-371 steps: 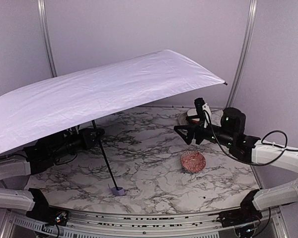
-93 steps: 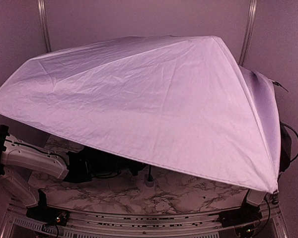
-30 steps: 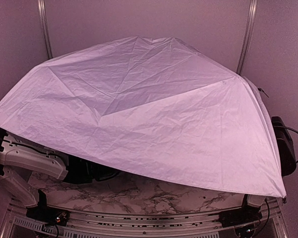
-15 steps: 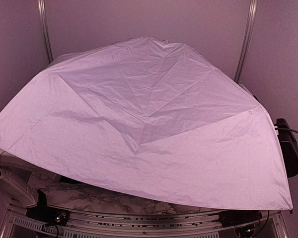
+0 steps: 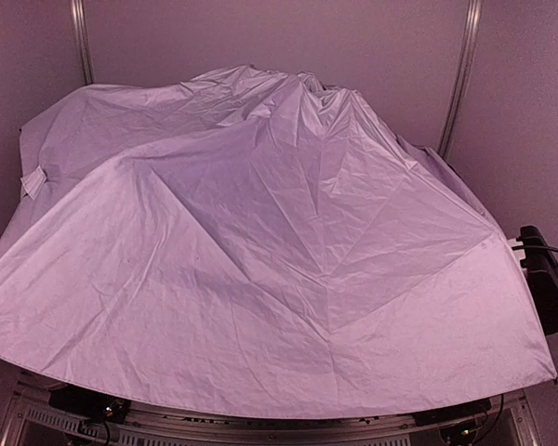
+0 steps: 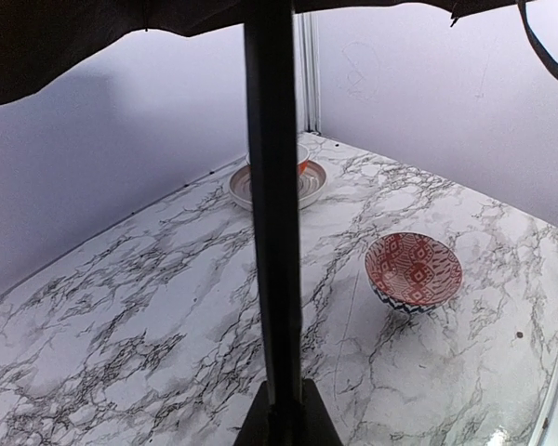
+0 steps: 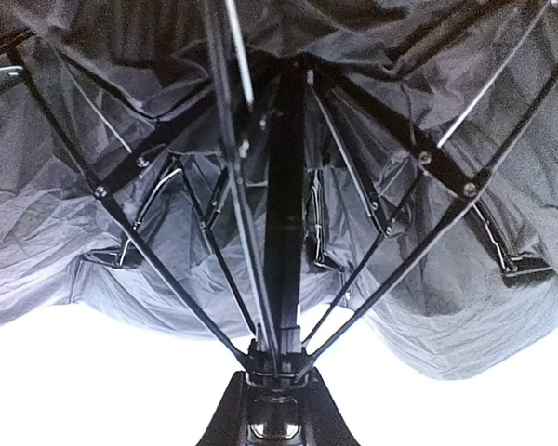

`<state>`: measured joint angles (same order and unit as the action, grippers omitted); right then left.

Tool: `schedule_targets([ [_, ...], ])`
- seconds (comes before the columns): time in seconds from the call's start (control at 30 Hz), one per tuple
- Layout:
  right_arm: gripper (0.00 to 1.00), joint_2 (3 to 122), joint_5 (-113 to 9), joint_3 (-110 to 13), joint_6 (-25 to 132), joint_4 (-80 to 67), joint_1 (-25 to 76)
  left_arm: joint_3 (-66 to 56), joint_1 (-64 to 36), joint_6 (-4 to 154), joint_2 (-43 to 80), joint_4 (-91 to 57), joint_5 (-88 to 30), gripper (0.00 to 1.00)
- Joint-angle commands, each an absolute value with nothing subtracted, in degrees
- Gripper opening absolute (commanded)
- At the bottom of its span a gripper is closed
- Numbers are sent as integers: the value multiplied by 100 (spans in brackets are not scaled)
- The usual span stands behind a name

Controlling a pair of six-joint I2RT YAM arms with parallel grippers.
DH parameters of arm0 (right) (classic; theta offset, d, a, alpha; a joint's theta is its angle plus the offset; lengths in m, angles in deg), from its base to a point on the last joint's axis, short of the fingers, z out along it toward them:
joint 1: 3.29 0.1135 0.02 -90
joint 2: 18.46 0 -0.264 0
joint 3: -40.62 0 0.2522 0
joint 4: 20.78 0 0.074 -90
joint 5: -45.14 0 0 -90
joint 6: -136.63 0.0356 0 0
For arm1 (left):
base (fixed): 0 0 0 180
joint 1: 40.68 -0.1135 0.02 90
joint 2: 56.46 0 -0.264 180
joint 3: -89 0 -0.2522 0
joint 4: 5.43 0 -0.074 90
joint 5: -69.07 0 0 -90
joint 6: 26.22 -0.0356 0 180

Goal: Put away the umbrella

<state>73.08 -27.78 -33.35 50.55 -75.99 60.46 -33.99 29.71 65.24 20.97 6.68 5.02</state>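
In the top view, nearly the whole scene is covered by the umbrella (image 5: 260, 269). Its pale lavender canopy is draped slack and heavily creased, peaked toward 12 o'clock and spread down to the near rail at 6 o'clock. A small fabric tab (image 5: 33, 182) is seen on the canopy's edge at 9 o'clock. Both claws are hidden from this view. Only a black part of the right arm (image 5: 542, 288) is exposed, at 3 o'clock beside the canopy's edge.

In the left wrist view, the thin black shaft (image 6: 270, 204) is seen running upright through the middle of the picture. The left claw (image 6: 282, 413) is pressed onto it at 6 o'clock, one finger on either side. The marbled worktop (image 6: 121, 325) lies beneath. A red patterned bowl (image 6: 414, 269) rests on it at 3 o'clock of the shaft. A striped plate (image 6: 312, 181) is partly hidden behind the shaft at 12 o'clock. The two dishes are set well apart.

In the right wrist view, the black underside is seen, with the folded ribs (image 7: 391, 195) fanning out from a hub on the shaft. That hub is pinched by the right claw (image 7: 274, 386) at 6 o'clock.
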Motion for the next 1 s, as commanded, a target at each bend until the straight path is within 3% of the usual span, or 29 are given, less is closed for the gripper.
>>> schedule_targets([
  [0.0,10,7781,-3370,-2825,5188,-5752,6210,-3213,2972,5891,1470,2807,480,0],
  [0.97,12,8261,-3201,-2709,4978,-4735,6378,-3394,2893,5571,1708,4030,86,0],
])
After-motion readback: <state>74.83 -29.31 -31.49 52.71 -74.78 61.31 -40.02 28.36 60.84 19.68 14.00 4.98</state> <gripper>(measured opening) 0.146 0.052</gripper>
